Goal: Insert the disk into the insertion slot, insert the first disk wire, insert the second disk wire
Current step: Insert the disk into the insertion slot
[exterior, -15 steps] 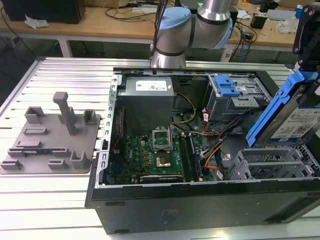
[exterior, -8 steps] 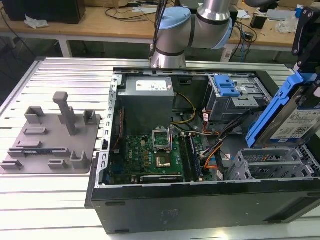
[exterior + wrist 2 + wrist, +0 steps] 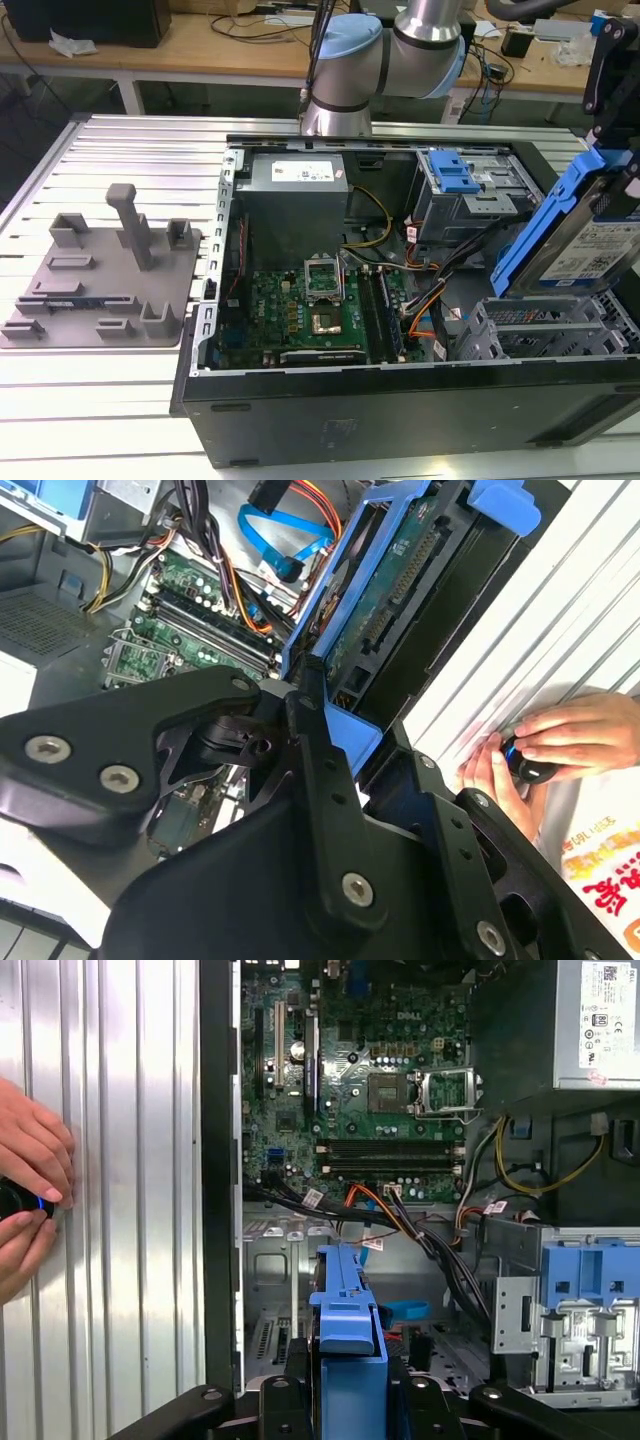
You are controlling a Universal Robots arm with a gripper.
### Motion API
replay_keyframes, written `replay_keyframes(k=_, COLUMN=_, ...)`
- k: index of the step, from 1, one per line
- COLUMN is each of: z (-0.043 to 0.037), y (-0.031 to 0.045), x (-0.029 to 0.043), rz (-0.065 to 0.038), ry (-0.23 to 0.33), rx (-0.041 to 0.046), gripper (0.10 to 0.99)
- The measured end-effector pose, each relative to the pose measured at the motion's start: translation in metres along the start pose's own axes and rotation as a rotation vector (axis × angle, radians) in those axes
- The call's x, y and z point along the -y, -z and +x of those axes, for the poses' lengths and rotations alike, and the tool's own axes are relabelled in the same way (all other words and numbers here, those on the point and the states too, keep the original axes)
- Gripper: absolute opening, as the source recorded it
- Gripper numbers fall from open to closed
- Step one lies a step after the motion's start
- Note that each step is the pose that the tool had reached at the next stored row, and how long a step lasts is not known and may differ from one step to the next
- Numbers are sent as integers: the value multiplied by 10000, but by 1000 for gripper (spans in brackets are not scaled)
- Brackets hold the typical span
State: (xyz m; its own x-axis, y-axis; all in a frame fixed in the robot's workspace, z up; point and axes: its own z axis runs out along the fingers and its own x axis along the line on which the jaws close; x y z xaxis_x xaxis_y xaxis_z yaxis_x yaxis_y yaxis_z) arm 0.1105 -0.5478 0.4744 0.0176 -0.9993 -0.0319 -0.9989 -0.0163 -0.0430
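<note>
My pincer (image 3: 348, 1385) is clamped on the disk (image 3: 600, 245), gripping its blue frame. The disk hangs tilted above the insertion slot (image 3: 545, 335)

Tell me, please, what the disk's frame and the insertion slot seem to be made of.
The disk's frame looks like moulded plastic: bright blue, smooth and slightly glossy. The insertion slot looks like thin sheet metal, probably steel: dull grey, with punched openings and folded edges.

Smooth blue plastic frames the disk (image 3: 597, 247) — table (image 3: 100, 400) ribbed, shiny metal.
</note>
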Motion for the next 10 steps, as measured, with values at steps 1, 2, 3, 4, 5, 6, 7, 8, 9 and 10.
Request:
replay_keyframes(k=1, z=3, y=-2, x=0, rz=0, ry=-2, rx=-3, gripper=369)
replay_keyframes(k=2, z=5, y=-5, x=0, rz=0, ry=-2, rx=-3, gripper=369)
replay_keyframes(k=3, z=9, y=-10, x=0, rz=0, ry=-2, rx=-1, gripper=369)
replay_keyframes(k=4, z=12, y=-13, x=-1, rz=0, ry=-3, rx=-1, gripper=369)
replay_keyframes(k=5, z=16, y=-16, x=-1, rz=0, ry=-4, rx=0, gripper=369)
replay_keyframes(k=6, z=20, y=-18, x=-1, rz=0, ry=-4, rx=0, gripper=369)
replay_keyframes(k=7, z=27, y=-21, x=-1, rz=0, ry=-4, rx=-1, gripper=369)
replay_keyframes(k=8, z=33, y=-24, x=-2, rz=0, ry=-4, rx=-1, gripper=369)
replay_keyframes(k=9, z=41, y=-27, x=-2, rz=0, ry=-4, rx=-1, gripper=369)
replay_keyframes(k=10, z=46, y=-30, x=-2, rz=0, ry=-5, rx=-1, gripper=369)
